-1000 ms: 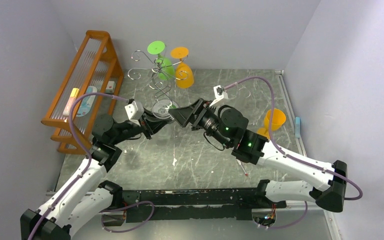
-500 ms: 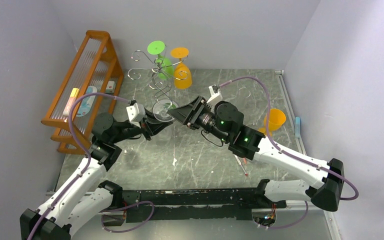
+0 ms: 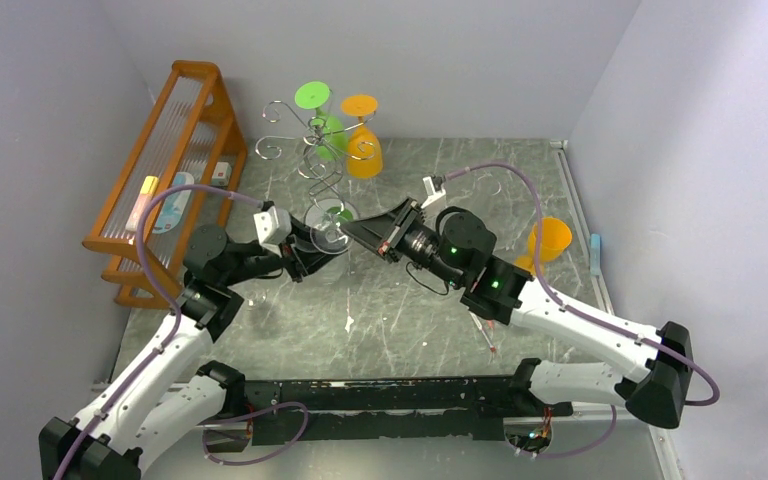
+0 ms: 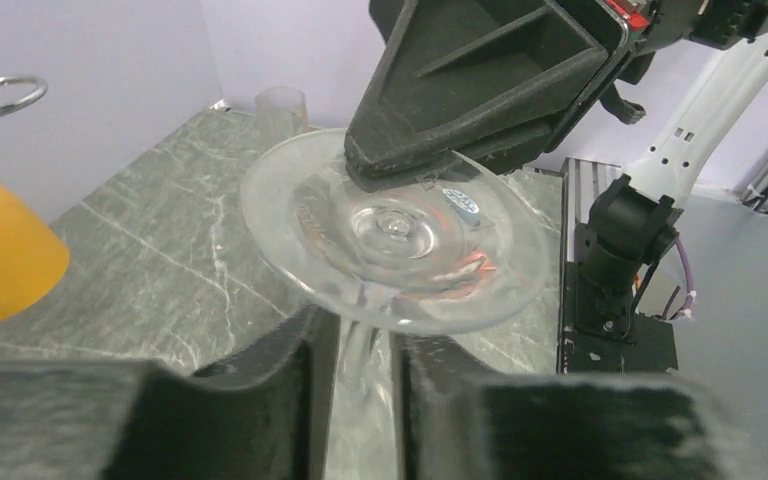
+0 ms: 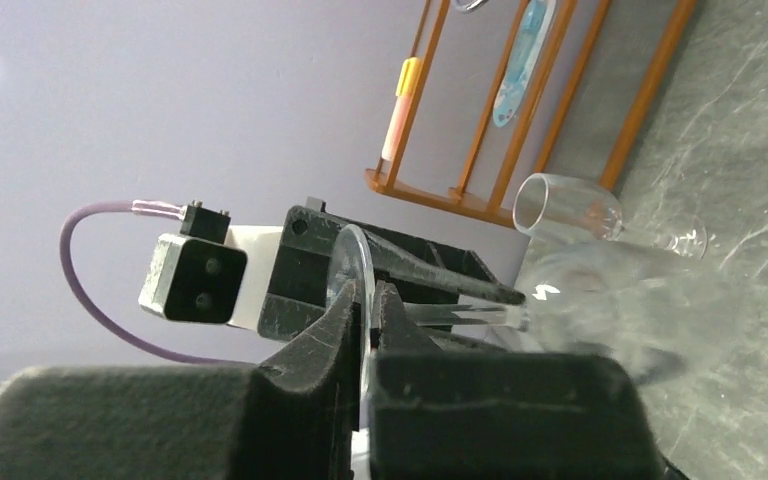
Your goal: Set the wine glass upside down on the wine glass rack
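A clear wine glass [image 3: 326,224] hangs in the air between my two grippers, in front of the silver wine glass rack [image 3: 318,150]. My right gripper [image 3: 348,231] is shut on the rim of the glass's round foot [image 5: 358,262], fingers pinching the thin disc. My left gripper [image 3: 310,252] stands round the stem [image 4: 364,345] with a slight gap on each side. The foot [image 4: 395,235] faces the left wrist camera, and the right gripper's black fingers [image 4: 460,110] press on its far edge. The bowl [image 5: 630,300] points down toward the table.
A green glass [image 3: 328,128] and an orange glass [image 3: 366,152] hang upside down on the rack. Another orange glass [image 3: 548,240] stands on the table at the right. An orange wooden rack [image 3: 165,160] lines the left wall, with a second clear glass [image 5: 565,208] near it.
My right gripper has closed on the glass's foot. My left gripper's jaws have loosened round the stem.
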Robot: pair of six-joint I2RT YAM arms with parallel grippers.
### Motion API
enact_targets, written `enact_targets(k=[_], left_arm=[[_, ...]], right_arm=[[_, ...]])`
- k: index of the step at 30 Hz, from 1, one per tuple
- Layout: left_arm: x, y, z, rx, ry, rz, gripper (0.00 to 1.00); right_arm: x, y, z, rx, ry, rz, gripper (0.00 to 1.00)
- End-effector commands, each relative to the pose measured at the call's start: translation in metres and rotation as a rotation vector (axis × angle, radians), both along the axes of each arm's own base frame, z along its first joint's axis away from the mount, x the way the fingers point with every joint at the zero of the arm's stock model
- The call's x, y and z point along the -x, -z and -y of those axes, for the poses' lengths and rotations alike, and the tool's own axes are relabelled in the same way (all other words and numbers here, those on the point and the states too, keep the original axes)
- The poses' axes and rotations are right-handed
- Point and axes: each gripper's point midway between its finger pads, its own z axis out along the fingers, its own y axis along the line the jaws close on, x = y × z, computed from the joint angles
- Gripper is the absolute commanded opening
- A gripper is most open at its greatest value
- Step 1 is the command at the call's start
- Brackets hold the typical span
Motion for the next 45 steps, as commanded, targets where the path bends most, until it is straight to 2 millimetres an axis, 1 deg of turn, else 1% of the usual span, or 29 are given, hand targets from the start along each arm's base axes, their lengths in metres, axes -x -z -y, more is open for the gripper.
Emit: enact_targets(k=[1, 4, 6, 8, 10, 14, 15, 16, 17, 19, 20, 21, 23, 25, 27, 29, 31, 33, 36, 38, 39, 40, 43, 45], left_arm=[[-0.003, -0.024, -0.003, 0.056, -0.039, -0.029, 0.34], [0.000, -0.023, -0.005, 0.058, -0.049, -0.103, 0.54], [0.007, -0.021, -0.006, 0.066, -0.037, -0.137, 0.62], [0.015, -0.021, -0.008, 0.088, -0.028, -0.177, 0.67], [0.023, -0.033, -0.010, 0.157, -0.018, -0.247, 0.72], [0.028, -0.074, -0.015, 0.336, -0.025, -0.424, 0.75], [0.027, -0.083, -0.017, 0.376, -0.029, -0.465, 0.77], [0.021, -0.087, -0.019, 0.406, -0.061, -0.527, 0.79], [0.011, -0.087, -0.021, 0.426, -0.120, -0.609, 0.79], [-0.011, -0.065, -0.026, 0.393, -0.286, -0.820, 0.78], [-0.017, -0.059, -0.028, 0.357, -0.341, -0.882, 0.78], [-0.020, -0.053, -0.026, 0.321, -0.353, -0.908, 0.78], [-0.018, -0.054, -0.016, 0.307, -0.291, -0.921, 0.77], [-0.017, -0.055, -0.012, 0.321, -0.251, -0.932, 0.77], [-0.019, -0.051, -0.012, 0.310, -0.261, -0.931, 0.78], [-0.021, -0.041, -0.013, 0.276, -0.293, -0.947, 0.79], [-0.019, -0.037, -0.010, 0.258, -0.276, -0.957, 0.79], [-0.015, -0.037, -0.004, 0.256, -0.214, -0.967, 0.78], [-0.010, -0.033, 0.005, 0.247, -0.131, -0.999, 0.69], [-0.008, -0.031, 0.010, 0.237, -0.095, -1.019, 0.57], [-0.007, -0.030, 0.011, 0.235, -0.084, -1.028, 0.53], [-0.007, -0.030, 0.011, 0.235, -0.082, -1.028, 0.49], [-0.009, -0.029, 0.010, 0.235, -0.100, -1.025, 0.41], [-0.010, -0.030, 0.010, 0.239, -0.104, -1.027, 0.30]], right_arm=[[-0.014, -0.011, 0.019, -0.026, 0.099, 0.041, 0.00], [-0.019, -0.009, 0.026, -0.022, 0.138, 0.041, 0.00], [-0.021, -0.008, 0.031, -0.018, 0.163, 0.039, 0.00], [-0.023, -0.004, 0.034, -0.009, 0.184, 0.040, 0.00], [-0.024, -0.001, 0.037, -0.002, 0.195, 0.047, 0.00], [-0.025, 0.003, 0.044, 0.013, 0.216, 0.081, 0.00], [-0.024, 0.004, 0.046, 0.015, 0.219, 0.088, 0.00], [-0.023, 0.004, 0.047, 0.015, 0.220, 0.099, 0.00], [-0.022, 0.002, 0.049, 0.011, 0.219, 0.113, 0.00], [-0.020, -0.001, 0.051, 0.000, 0.215, 0.134, 0.00], [-0.018, -0.002, 0.051, -0.003, 0.210, 0.147, 0.00], [-0.017, -0.002, 0.051, -0.003, 0.204, 0.156, 0.00], [-0.015, -0.004, 0.051, -0.002, 0.193, 0.181, 0.00], [-0.015, -0.004, 0.051, 0.003, 0.191, 0.193, 0.00], [-0.014, -0.006, 0.052, -0.001, 0.192, 0.208, 0.00], [-0.012, -0.008, 0.053, -0.013, 0.191, 0.223, 0.00], [-0.011, -0.010, 0.053, -0.023, 0.187, 0.235, 0.00], [-0.010, -0.012, 0.052, -0.027, 0.180, 0.244, 0.00], [-0.010, -0.012, 0.048, -0.032, 0.164, 0.249, 0.00], [-0.010, -0.010, 0.046, -0.029, 0.159, 0.247, 0.00], [-0.010, -0.009, 0.045, -0.028, 0.157, 0.246, 0.00], [-0.010, -0.009, 0.045, -0.028, 0.158, 0.245, 0.00], [-0.011, -0.005, 0.043, -0.014, 0.156, 0.243, 0.00], [-0.012, -0.002, 0.042, -0.002, 0.153, 0.246, 0.00]])
